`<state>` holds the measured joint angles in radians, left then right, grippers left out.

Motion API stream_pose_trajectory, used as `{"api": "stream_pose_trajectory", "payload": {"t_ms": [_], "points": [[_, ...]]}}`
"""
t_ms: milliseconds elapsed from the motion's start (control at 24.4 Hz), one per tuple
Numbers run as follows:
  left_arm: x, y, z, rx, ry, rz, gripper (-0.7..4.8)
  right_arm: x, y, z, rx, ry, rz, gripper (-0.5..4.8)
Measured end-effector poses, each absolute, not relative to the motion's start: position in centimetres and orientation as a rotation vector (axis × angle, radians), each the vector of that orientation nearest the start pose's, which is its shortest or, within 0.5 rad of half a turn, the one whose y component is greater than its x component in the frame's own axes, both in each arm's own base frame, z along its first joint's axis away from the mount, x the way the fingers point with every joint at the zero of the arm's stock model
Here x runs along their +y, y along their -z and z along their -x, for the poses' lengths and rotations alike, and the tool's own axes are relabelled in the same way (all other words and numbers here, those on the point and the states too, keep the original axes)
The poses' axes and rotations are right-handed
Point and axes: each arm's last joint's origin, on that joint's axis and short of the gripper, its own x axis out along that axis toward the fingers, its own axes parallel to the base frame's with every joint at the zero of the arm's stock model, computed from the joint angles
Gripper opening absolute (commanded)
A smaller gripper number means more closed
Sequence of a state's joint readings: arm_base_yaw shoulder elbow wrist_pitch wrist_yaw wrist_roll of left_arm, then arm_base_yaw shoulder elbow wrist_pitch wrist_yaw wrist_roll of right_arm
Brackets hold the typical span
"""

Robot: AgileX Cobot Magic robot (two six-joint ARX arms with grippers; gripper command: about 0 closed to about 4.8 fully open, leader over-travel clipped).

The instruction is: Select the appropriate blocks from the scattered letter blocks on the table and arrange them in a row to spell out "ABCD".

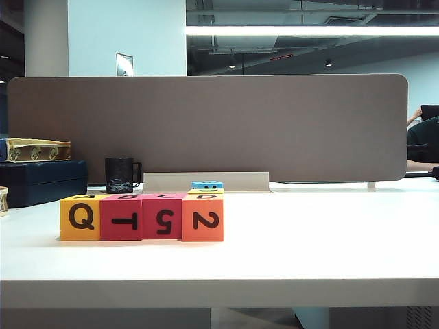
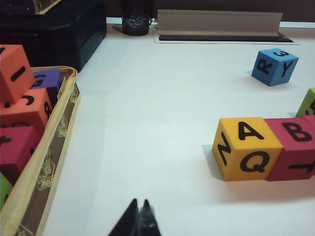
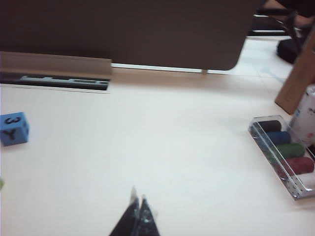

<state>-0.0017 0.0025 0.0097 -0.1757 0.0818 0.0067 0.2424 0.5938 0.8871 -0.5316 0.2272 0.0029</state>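
Observation:
Four blocks stand touching in a row on the white table (image 1: 309, 253): yellow Q/A (image 1: 80, 217), pink-red T/B (image 1: 121, 218), pink-red 5/C (image 1: 162, 216), orange 2/D (image 1: 204, 218). The left wrist view shows the yellow block (image 2: 247, 148) with A on top beside the pink-red B block (image 2: 297, 146). Behind the row lies the blue block (image 1: 207, 185), seen also as the blue R/Y cube (image 2: 274, 66) and the blue cube (image 3: 14, 129). A green cube's corner (image 2: 308, 102) peeks in. My left gripper (image 2: 140, 202) and right gripper (image 3: 138, 194) are shut, empty, above bare table. Neither arm shows in the exterior view.
A cloth-edged box (image 2: 49, 152) with more blocks sits at the left. A black mug (image 1: 119, 175), dark case (image 1: 41, 179) and grey partition (image 1: 206, 127) stand at the back. A clear tray of coloured spools (image 3: 285, 153) lies at the right.

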Motion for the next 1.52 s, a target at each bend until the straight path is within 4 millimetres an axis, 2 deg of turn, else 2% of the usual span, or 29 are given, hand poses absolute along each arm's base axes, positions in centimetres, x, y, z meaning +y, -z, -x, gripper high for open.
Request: {"api": "stream_pose_trajectory", "payload": {"t_ms": [41, 205, 369, 574, 696, 1024, 1188, 1311, 1516], "points": [[-0.3, -15.0, -9.6, 0.168, 0.084, 0.000, -0.06, 1.6, -33.7, -10.7, 0.221, 0.019, 0.037, -0.01], [-0.3, -15.0, -9.6, 0.168, 0.084, 0.000, -0.06, 1.0, -29.0, -10.1, 0.178, 0.066, 0.013, -0.01], [-0.3, -15.0, -9.6, 0.168, 0.084, 0.000, -0.06, 0.5, -24.0, -9.3, 0.207, 0.097, 0.005, -0.01], [-0.3, -15.0, -9.6, 0.168, 0.084, 0.000, -0.06, 0.0, -19.8, -8.4, 0.124, 0.137, -0.051, -0.01], [-0.3, -15.0, -9.6, 0.168, 0.084, 0.000, -0.06, -0.1, -17.8, -8.8, 0.152, 0.139, -0.062, -0.01], [-0.3, -15.0, -9.6, 0.168, 0.084, 0.000, -0.06, 0.0, -14.9, -9.3, 0.230, 0.132, -0.057, -0.01], [-0.3, -15.0, -9.6, 0.168, 0.084, 0.000, -0.06, 0.0, -14.9, -9.4, 0.214, 0.122, -0.059, -0.01], [-0.3, -15.0, -9.6, 0.168, 0.084, 0.000, -0.06, 0.3, -14.9, -9.4, 0.220, 0.046, -0.069, -0.01], [-0.3, -15.0, -9.6, 0.168, 0.084, 0.000, -0.06, 0.5, -14.8, -9.4, 0.221, -0.029, -0.190, -0.01]]}}
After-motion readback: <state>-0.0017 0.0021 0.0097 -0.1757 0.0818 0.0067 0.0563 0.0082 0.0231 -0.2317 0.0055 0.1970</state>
